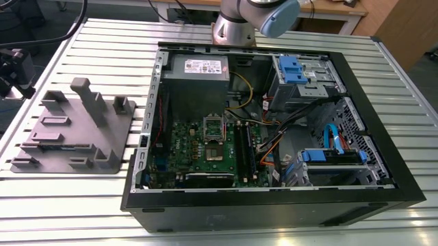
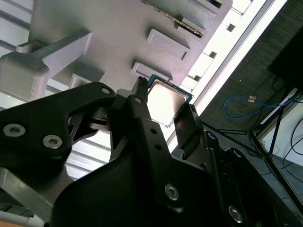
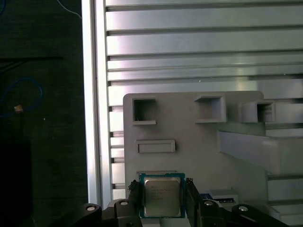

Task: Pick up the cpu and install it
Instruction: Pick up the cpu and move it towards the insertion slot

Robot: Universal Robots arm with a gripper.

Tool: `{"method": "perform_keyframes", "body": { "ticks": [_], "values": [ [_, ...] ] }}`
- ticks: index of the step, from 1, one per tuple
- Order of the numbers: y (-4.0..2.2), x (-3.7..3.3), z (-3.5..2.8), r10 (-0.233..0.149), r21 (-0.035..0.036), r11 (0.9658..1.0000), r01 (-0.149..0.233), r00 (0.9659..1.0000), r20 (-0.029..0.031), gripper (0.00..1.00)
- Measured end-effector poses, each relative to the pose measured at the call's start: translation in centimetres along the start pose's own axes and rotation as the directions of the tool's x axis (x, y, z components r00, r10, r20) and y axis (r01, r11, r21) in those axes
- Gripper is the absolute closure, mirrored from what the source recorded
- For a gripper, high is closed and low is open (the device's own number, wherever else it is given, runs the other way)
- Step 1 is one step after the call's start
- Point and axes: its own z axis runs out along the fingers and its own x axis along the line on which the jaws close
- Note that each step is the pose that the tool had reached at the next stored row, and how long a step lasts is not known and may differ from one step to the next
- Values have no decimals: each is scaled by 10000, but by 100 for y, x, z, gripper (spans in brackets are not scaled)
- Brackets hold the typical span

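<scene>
A: Gripper (image 3: pixel 162 187)?
B: Closed on the cpu (image 3: pixel 162 201); in the first wrist view a black finger (image 3: pixel 134 195) sits against each of two opposite edges.
A: Where's the cpu, then?
B: Between those fingers, metal top showing; held off the tray (image 3: pixel 189 132), near its edge; the tray lies behind it on the slatted table (image 3: pixel 199 47).
A: Farther off?
B: In the exterior view the open case (image 1: pixel 274 211) lies on the table, to the exterior view's right of the tray; socket (image 1: pixel 214 128) mid-board.
</scene>
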Motion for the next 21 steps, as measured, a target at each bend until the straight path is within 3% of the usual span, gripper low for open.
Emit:
{"method": "perform_keyframes", "body": {
  "ticks": [6,15,21],
  "values": [
    [0,0,-3,0,1,10000,0,10000,-1,53],
    [5,-2,-128,1,1,10000,-1,10000,-2,53],
    [6,-2,-138,0,1,10000,0,10000,-1,53]
  ]
}}
